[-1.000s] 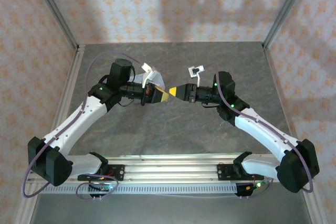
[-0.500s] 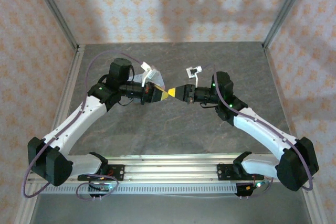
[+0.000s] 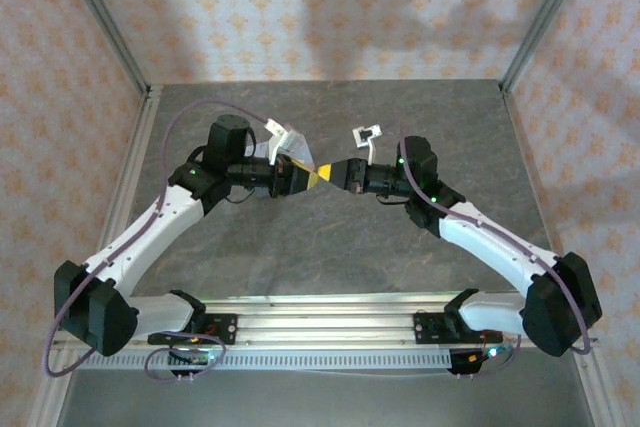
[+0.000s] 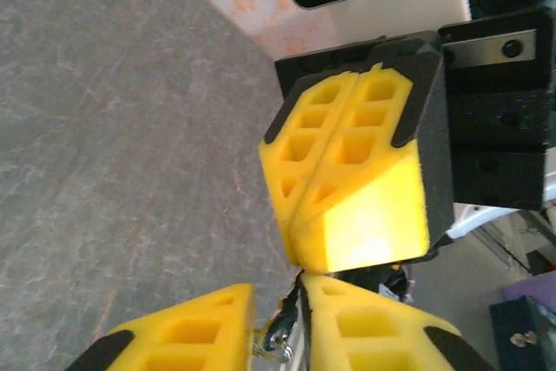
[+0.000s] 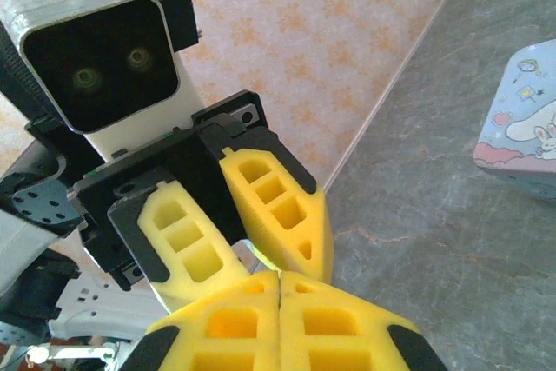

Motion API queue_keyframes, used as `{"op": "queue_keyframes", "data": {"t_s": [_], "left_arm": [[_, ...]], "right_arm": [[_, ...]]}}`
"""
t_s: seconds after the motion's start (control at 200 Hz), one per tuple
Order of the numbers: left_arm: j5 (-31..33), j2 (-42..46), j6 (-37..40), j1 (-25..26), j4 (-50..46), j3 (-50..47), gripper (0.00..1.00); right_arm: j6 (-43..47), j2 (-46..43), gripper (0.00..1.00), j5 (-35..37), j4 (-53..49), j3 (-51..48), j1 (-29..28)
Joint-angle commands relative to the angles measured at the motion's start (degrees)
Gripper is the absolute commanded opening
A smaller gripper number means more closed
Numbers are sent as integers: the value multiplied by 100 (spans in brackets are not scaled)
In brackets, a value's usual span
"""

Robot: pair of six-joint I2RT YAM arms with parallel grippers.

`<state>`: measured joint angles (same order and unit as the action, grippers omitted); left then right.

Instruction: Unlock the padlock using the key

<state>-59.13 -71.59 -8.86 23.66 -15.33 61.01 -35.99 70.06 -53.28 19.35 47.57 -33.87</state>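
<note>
Near pastel cartoon tin box (image 5: 521,123), squeezed yellow-padded right gripper (image 5: 278,280) closed, tip against yellow-padded left gripper (image 4: 280,291), parted slightly around small shiny metal bit (image 4: 276,341); could not tell any firm hold.

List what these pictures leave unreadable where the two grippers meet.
1. Metal bit between the jaws of the left gripper: left wrist view, cut by the bottom edge; key or shackle, cannot tell.
2. Whether the shut right gripper pinches it: yellow pads hide the contact in both wrist views.
3. Top external view: the meeting point is too small to read.
4. Tin: right wrist view, cut by the right edge.
</note>
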Motion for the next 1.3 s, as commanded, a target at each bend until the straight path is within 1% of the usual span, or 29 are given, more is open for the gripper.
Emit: {"op": "queue_keyframes", "data": {"t_s": [0.0,0.095,0.17,0.2,0.265,0.33,0.445,0.525,0.576,0.626,0.661,0.706,0.781,0.846,0.916,0.926,1.021,1.171,1.296], "left_arm": [[105,224,-193,-12,452,-53,27],[226,275,-287,-79,443,-113,30],[432,377,-393,-149,405,-180,33],[615,418,-435,-166,337,-197,34],[1255,542,-535,-169,-2,-205,39],[1683,656,-608,-169,-272,-256,43],[2280,806,-822,-169,-660,-412,47],[2465,865,-736,-173,-954,-533,48],[2417,926,-630,-169,-1041,-638,48],[2192,1071,-644,-169,-831,-860,48],[1955,1228,-752,-173,-509,-1086,48],[1659,1451,-998,-176,151,-1397,49],[1448,1735,-1519,-180,1151,-1790,51],[1196,1718,-1845,-178,1802,-1942,51],[896,1585,-2140,-178,2430,-2066,50],[864,1569,-2281,-178,2524,-2084,50],[791,1500,-2641,-178,3142,-2256,48],[651,1382,-2990,-180,3776,-2397,43],[631,1335,-3051,-186,3885,-2449,40]], "right_arm": [[24,71,0,290,51,-9,-37],[151,78,0,470,-248,82,-32],[423,54,0,761,-819,237,-11],[603,43,0,935,-1177,344,1],[1120,59,0,1378,-2077,657,21],[1577,131,0,1630,-2695,956,21],[2227,380,0,1708,-3437,1447,21],[2550,567,0,1539,-3647,1691,15],[2684,667,0,1279,-3646,1791,14],[2746,755,0,961,-3541,1850,12],[2747,807,0,689,-3414,1869,12],[2731,871,0,291,-3206,1879,12],[2581,955,0,-192,-2869,1879,12],[2433,1012,0,-481,-2591,1870,12],[2248,1061,0,-674,-2314,1846,12],[2228,1068,0,-697,-2285,1844,12],[2074,1106,0,-849,-2063,1841,12],[1795,1084,0,-957,-1692,1748,12],[1632,1080,0,-1029,-1461,1672,16]]}}
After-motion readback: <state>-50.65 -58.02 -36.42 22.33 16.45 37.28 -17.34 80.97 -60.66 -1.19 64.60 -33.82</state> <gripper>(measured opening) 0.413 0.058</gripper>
